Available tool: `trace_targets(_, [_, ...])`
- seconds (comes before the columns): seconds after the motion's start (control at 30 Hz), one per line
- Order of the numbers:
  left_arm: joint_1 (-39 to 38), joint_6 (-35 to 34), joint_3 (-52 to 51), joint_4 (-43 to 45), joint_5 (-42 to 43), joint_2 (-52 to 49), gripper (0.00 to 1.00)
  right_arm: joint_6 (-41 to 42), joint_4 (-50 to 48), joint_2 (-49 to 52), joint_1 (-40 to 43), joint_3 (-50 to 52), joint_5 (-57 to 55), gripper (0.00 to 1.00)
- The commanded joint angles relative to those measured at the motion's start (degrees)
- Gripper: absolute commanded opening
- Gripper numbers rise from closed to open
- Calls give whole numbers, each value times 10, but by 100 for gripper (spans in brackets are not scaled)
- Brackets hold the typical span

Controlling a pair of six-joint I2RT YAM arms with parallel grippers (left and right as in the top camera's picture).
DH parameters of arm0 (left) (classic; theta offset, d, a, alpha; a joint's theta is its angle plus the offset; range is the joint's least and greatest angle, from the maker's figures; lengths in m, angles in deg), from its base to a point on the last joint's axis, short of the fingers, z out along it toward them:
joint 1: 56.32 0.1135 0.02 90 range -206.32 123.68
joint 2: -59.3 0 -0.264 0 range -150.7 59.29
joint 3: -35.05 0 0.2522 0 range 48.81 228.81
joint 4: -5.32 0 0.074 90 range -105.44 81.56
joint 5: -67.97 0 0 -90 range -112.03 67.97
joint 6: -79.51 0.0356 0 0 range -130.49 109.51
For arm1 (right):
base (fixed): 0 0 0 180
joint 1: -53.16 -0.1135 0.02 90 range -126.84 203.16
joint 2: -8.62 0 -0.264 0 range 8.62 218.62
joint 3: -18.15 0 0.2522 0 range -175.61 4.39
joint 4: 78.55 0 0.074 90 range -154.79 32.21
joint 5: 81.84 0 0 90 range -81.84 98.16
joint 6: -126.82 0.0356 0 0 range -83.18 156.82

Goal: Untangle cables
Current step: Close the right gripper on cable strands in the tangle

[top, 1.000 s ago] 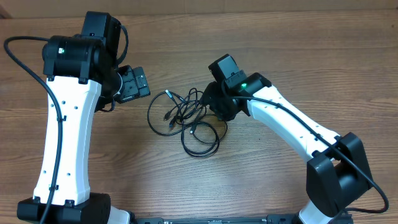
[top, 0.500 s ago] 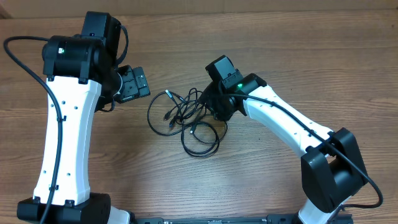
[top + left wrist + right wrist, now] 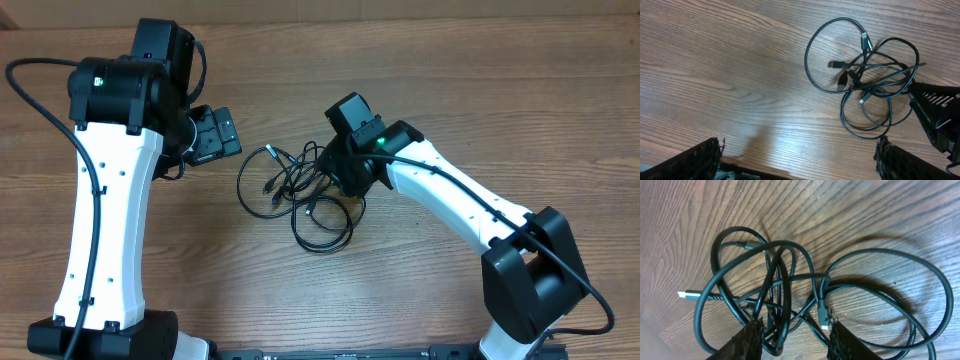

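Left arm: the left arm [image 3: 105, 200] rose from its base at the near left corner of the overhead view. Its white link ran away from the base, and the wrist was bent towards the middle of the desk [image 3: 520, 90].
Left fingers: the left fingers [image 3: 212, 137] stood spread as wide as they go and held nothing. They pointed almost straight down at the desk and were well apart from the tangle.
Room on the left: bare wood lay between the left fingers and the nearest loop, and more of it ran along the near side of the tangle.
Cables: the cables [image 3: 300, 190] lay flat at mid-desk in one loose knot of crossing black loops. One large loop bulged left and another hung towards the near side.
Plug end: in the right wrist view a pale plug end [image 3: 688, 295] stuck out on the left of the knot, clear of the other strands.
Right fingers: the right fingers [image 3: 338, 172] were down at the right edge of the tangle, partly apart, with several strands running between them. No firm pinch showed.
Right arm: the right arm [image 3: 450, 195] reached from its base at the near right corner diagonally up and left, with the wrist tipped down over the knot.
Room on the right: open wood stretched beyond the arm on the far side and to the right, up to the borders of the overhead view.
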Motion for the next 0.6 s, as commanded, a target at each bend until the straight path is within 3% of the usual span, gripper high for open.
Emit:
trace_targets(0.0, [-4,-2,-3,-1,-8,-4,100,11,0,3,-4,4,-22,43])
trace_targets(0.57, [-4,-2,-3,-1,-8,-4,100,10,-7,11,-4,19,-20,39])
